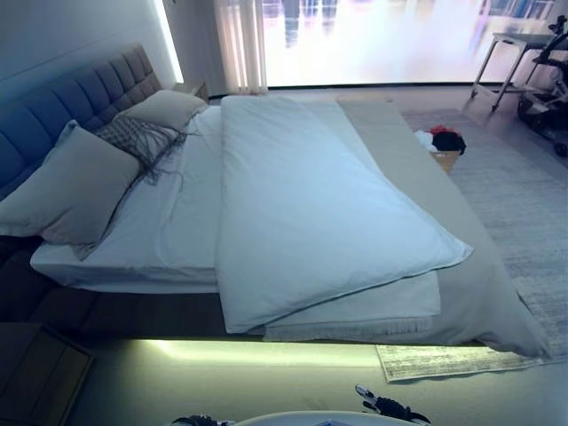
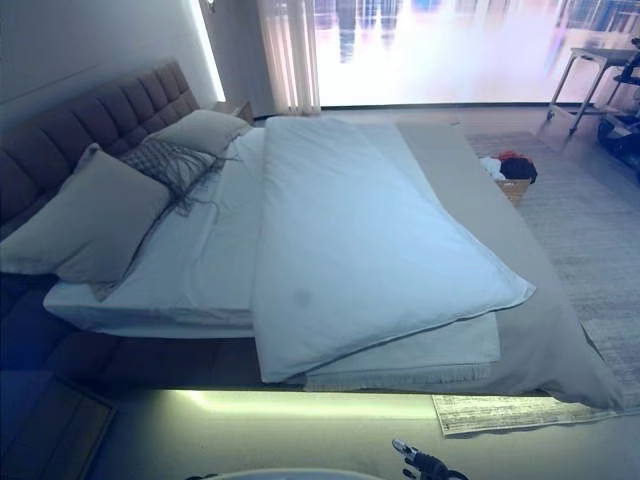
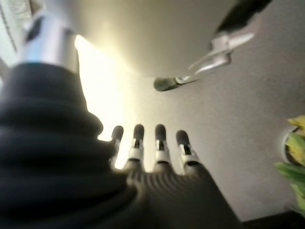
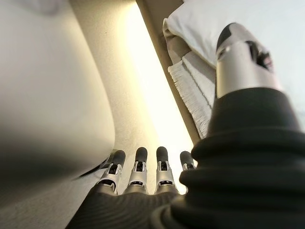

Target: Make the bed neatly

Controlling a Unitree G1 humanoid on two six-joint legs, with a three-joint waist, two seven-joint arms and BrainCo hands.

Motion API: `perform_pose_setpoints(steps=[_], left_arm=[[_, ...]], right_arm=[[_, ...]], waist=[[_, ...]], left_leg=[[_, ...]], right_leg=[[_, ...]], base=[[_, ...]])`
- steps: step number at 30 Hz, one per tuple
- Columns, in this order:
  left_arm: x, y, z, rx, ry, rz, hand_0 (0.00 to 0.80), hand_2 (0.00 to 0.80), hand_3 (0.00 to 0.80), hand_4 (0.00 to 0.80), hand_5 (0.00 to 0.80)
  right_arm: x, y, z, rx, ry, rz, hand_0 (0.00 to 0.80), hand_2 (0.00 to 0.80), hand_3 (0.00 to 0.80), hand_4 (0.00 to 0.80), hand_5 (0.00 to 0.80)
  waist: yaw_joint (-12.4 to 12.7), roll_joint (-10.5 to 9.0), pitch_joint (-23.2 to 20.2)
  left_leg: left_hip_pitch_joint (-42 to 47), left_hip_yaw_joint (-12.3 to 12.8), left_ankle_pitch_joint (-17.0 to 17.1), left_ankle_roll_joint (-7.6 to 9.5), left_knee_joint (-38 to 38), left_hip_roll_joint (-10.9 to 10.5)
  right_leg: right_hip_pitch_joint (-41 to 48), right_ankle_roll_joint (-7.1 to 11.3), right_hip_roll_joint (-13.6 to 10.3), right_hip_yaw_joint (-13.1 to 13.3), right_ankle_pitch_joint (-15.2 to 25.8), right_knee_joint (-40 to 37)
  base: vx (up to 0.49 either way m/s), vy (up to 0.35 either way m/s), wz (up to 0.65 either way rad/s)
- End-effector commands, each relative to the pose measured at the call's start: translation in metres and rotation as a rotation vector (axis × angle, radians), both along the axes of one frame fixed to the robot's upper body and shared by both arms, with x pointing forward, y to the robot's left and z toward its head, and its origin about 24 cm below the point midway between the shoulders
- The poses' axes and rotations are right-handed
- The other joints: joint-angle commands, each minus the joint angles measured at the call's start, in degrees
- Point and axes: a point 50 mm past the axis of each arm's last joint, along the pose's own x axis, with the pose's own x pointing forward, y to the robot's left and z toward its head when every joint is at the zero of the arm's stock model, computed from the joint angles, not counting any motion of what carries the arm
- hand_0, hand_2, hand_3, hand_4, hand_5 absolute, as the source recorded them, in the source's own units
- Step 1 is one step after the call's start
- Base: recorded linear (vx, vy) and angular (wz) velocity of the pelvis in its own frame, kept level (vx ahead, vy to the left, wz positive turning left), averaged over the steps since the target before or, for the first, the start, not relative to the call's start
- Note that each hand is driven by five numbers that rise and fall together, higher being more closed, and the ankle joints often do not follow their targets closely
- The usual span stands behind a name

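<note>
The bed stands before me with its tufted headboard at the left. A white duvet lies folded down the middle of the mattress, slightly askew, leaving bare sheet on the headboard side. Under it a grey blanket with a fringed edge hangs over the foot. Two plain pillows and a patterned cushion lean at the headboard. My left hand and right hand hang low over the floor with straight fingers, holding nothing. The right one is near the bed's lit lower edge.
A basket of clothes sits on the rug beyond the bed's foot. A dark nightstand stands at the lower left, a table at the back right. Another nightstand and curtains lie behind the headboard end.
</note>
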Motion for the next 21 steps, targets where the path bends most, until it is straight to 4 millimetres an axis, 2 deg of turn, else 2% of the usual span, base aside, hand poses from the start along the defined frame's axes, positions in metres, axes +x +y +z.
perform_pose_setpoints(steps=[1, 2, 4, 7, 8, 9, 10, 11, 15, 19, 21], left_arm=[[0.009, 0.013, 0.004, 0.091, 0.016, 0.092, 0.0, 0.0, 0.0, 0.0, 0.0], [0.005, 0.014, 0.003, 0.109, 0.025, 0.098, 0.0, 0.0, 0.0, 0.0, 0.0], [-0.005, 0.018, 0.003, 0.142, 0.051, 0.126, 0.0, 0.0, 0.0, 0.0, 0.0], [-0.014, 0.018, 0.002, 0.155, 0.065, 0.175, 0.0, 0.0, 0.0, 0.0, 0.0], [-0.016, 0.018, 0.002, 0.157, 0.062, 0.192, 0.0, 0.0, 0.0, 0.0, 0.0], [-0.017, 0.018, 0.001, 0.154, 0.054, 0.214, 0.0, 0.0, 0.0, 0.0, 0.0], [-0.017, 0.016, 0.001, 0.147, 0.053, 0.238, 0.0, 0.0, 0.0, 0.0, 0.0], [-0.02, 0.014, 0.0, 0.135, 0.06, 0.262, 0.0, 0.0, 0.0, 0.0, 0.0], [-0.037, 0.01, -0.002, 0.133, 0.063, 0.329, 0.0, 0.0, 0.0, 0.0, 0.0], [-0.041, 0.011, -0.002, 0.145, 0.069, 0.32, 0.0, 0.0, 0.0, 0.0, 0.0], [-0.04, 0.01, -0.002, 0.147, 0.064, 0.328, 0.0, 0.0, 0.0, 0.0, 0.0]], right_arm=[[0.005, 0.002, -0.001, -0.039, 0.029, -0.162, 0.0, 0.0, 0.0, 0.0, 0.0], [0.004, 0.0, -0.001, -0.05, 0.03, -0.218, 0.0, 0.0, 0.0, 0.0, 0.0], [-0.001, -0.002, -0.002, -0.075, 0.063, -0.187, 0.0, 0.0, 0.0, 0.0, 0.0], [0.002, -0.002, -0.001, -0.087, 0.065, -0.08, 0.0, 0.0, 0.0, 0.0, 0.0], [0.005, -0.002, -0.001, -0.086, 0.055, -0.062, 0.0, 0.0, 0.0, 0.0, 0.0], [0.01, -0.002, 0.0, -0.088, 0.039, -0.037, 0.0, 0.0, 0.0, 0.0, 0.0], [0.014, -0.003, 0.001, -0.098, 0.03, -0.017, 0.0, 0.0, 0.0, 0.0, 0.0], [0.017, -0.004, 0.002, -0.112, 0.022, -0.004, 0.0, 0.0, 0.0, 0.0, 0.0], [0.021, -0.009, 0.004, -0.115, -0.002, -0.028, 0.0, 0.0, 0.0, 0.0, 0.0], [0.015, -0.011, 0.003, -0.118, 0.006, -0.055, 0.0, 0.0, 0.0, 0.0, 0.0], [0.009, -0.014, 0.002, -0.125, 0.018, -0.045, 0.0, 0.0, 0.0, 0.0, 0.0]], waist=[[-0.7, -2.38, 2.49], [-0.77, -2.3, 2.59], [-0.87, -2.3, 3.0], [-0.73, -3.51, 4.65], [-0.47, -3.94, 5.4], [0.29, -4.31, 7.04], [0.82, -4.23, 8.13], [1.48, -3.73, 9.02], [3.08, -1.55, 10.12], [4.35, -0.4, 9.3], [4.54, -0.29, 8.92]], left_leg=[[-0.94, 2.81, 0.29, 3.22, -0.03, -3.07], [-0.66, 2.73, 0.36, 3.2, -0.03, -2.97], [-0.57, 2.8, 0.43, 2.99, 1.24, -2.38], [-5.7, 4.09, -0.68, 2.5, 13.64, -1.23], [-8.82, 4.24, 0.3, 2.25, 18.99, -1.06], [-15.42, 3.53, 4.36, 1.42, 27.49, -0.78], [-19.23, 2.52, 6.25, 0.97, 31.2, -1.04], [-21.22, 1.54, 7.75, 0.57, 31.43, -1.49], [-20.52, 0.82, 12.11, -0.39, 20.53, -1.45], [-19.41, 0.39, 15.34, -1.36, 3.13, 0.68], [-20.91, -0.07, 15.26, -2.07, -0.03, 1.93]], right_leg=[[2.75, 3.24, -0.51, 2.56, -1.88, 0.35], [2.8, 3.13, -0.37, 2.71, -2.08, 0.6], [2.35, 2.56, -0.14, 3.12, -2.89, 2.04], [0.59, 0.84, -1.03, 2.39, -4.03, 5.93], [0.25, 0.14, -1.17, 2.06, -4.39, 6.84], [0.21, -1.02, -1.06, 2.0, -4.81, 8.01], [0.12, -1.57, -0.85, 2.26, -5.18, 9.04], [0.35, -1.78, -0.55, 2.57, -5.81, 10.01], [3.71, -1.56, 1.31, 4.26, -7.7, 9.43], [8.75, -0.9, 2.62, 7.08, -9.44, 6.66], [10.56, -0.64, 2.57, 8.07, -10.8, 5.89]], base=[[0.071, -0.052, -0.01], [0.082, -0.059, -0.02], [0.055, -0.068, -0.06], [-0.018, -0.073, -0.11], [-0.081, -0.123, -0.06], [-0.088, -0.119, -0.02], [-0.056, -0.078, 0.01], [0.029, -0.006, -0.05], [0.196, 0.066, -0.34], [0.28, 0.113, -0.19], [0.275, 0.14, -0.18]])
